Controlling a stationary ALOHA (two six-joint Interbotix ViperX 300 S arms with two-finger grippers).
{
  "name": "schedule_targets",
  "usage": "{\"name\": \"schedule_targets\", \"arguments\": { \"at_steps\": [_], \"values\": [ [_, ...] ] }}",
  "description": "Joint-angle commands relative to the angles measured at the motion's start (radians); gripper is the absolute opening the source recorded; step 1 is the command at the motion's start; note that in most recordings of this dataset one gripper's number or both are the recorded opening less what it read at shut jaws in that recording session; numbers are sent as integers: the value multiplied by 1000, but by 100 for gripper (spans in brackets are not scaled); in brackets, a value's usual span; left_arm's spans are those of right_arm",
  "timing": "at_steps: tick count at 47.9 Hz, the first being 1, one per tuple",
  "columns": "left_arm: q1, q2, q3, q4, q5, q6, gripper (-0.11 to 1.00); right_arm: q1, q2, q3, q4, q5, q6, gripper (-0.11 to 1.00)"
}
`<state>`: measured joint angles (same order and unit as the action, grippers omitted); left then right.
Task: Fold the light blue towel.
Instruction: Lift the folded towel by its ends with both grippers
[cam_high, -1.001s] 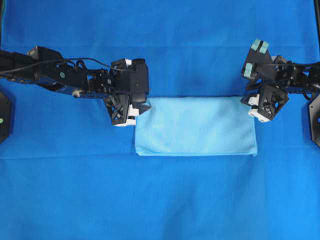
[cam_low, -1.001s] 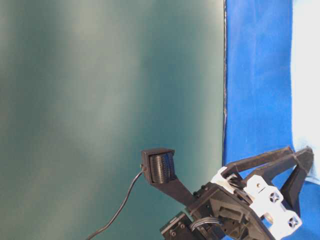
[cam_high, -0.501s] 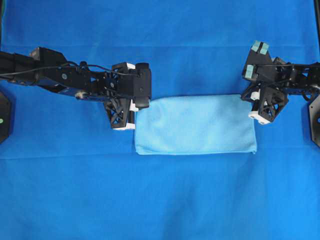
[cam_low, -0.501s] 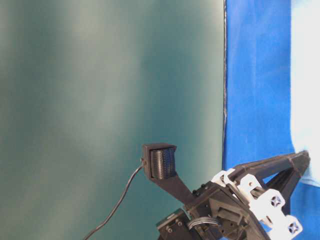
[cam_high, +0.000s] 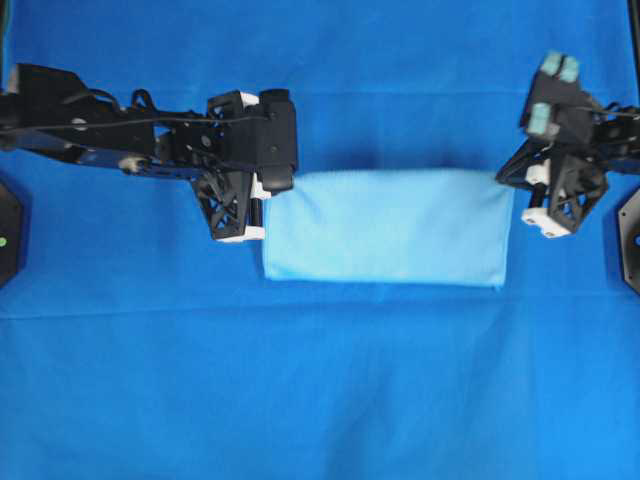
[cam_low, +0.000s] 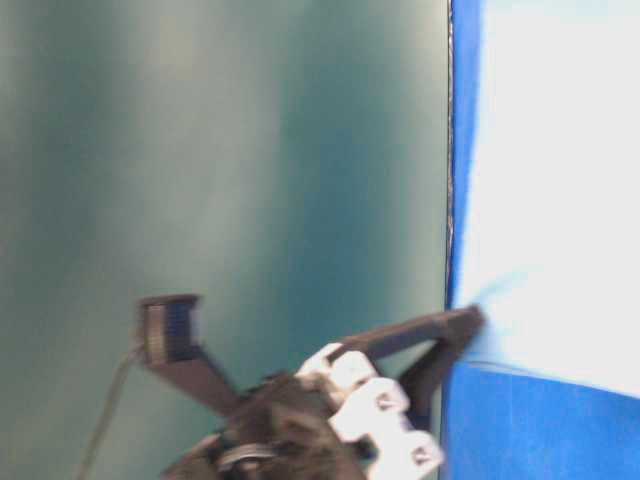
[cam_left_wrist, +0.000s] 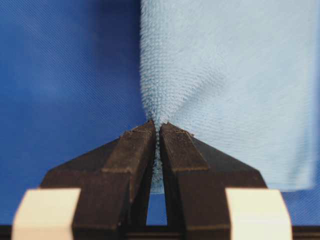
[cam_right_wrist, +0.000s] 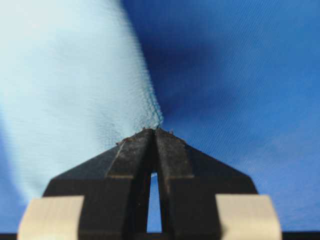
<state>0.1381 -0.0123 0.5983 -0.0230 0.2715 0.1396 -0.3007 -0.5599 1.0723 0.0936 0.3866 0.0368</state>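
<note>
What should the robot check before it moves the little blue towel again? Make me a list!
1. Left gripper pinching the light blue towel: ok, jaws shut on its corner.
2. Right gripper pinching its corner: ok, jaws shut on the cloth.
3. Both grips on the same long edge: ok, the far edge in the overhead view.
4. Only the towel pinched, not the royal-blue cloth underneath: ok, that cloth stays flat below.
5. Towel flat between the grips: ok, no bunching visible.

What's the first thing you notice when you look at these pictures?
A pale, light blue towel is held up by its far edge over a big deep blue cloth. The left gripper and the right gripper each pinch one of its far corners shut, one at each end.
</note>
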Motion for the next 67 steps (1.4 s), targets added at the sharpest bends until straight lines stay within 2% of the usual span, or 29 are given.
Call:
{"name": "schedule_targets", "arguments": {
  "at_steps": [1, 18, 33, 42, 55, 59, 67],
  "values": [
    [5, -61, -32, 0, 20, 6, 3, -2, -71, -44, -8, 38, -2, 2],
    [12, -189, -104, 2, 137, 12, 3, -2, -221, -150, -38, 193, -2, 2],
    [23, -236, -78, 2, 147, 9, 3, -2, -227, -179, -46, 207, 0, 2],
    [11, -244, -63, 2, 144, -15, 3, -15, -212, -178, -60, 195, 0, 2],
    [-109, -196, -75, 2, 60, -18, 3, -140, -114, -196, -127, 94, 0, 2],
    [-155, -175, -91, 2, 31, -18, 3, -187, -54, -221, -137, 48, 0, 2],
    [-230, -144, -118, 2, -12, -18, 3, -218, 64, -290, -147, -49, -9, 2]
  ]
}}
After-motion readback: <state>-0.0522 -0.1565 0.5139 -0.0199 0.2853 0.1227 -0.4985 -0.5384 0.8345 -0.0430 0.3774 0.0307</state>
